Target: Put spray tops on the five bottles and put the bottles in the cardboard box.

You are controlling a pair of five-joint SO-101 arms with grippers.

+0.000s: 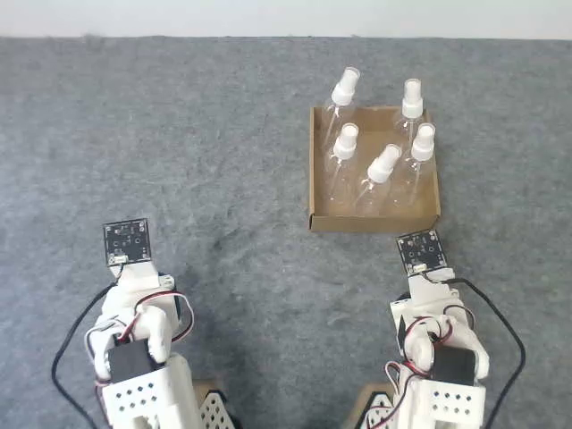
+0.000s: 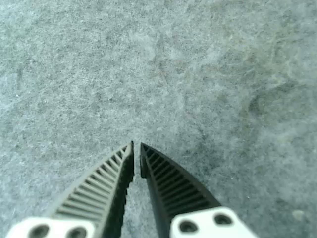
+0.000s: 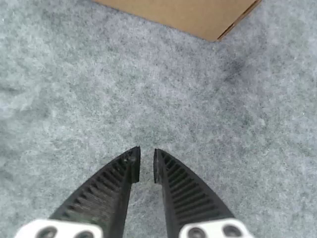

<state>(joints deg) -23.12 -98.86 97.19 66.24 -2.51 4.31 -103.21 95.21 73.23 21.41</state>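
Note:
The cardboard box (image 1: 320, 170) sits on the grey felt at the back right. Several clear bottles stand inside it, each with a white spray top: one (image 1: 344, 89) at the far left, one (image 1: 411, 98) at the far right, and one (image 1: 382, 166) leaning in the middle. My left gripper (image 2: 136, 145) is shut on nothing, low over bare felt at the front left. My right gripper (image 3: 146, 150) is likewise shut and holds nothing, just short of the box's near wall (image 3: 188, 12).
Grey felt covers the whole table (image 1: 197, 143). The left arm (image 1: 134, 295) and the right arm (image 1: 429, 313) are folded back at the front edge. A pale wall strip runs along the far edge.

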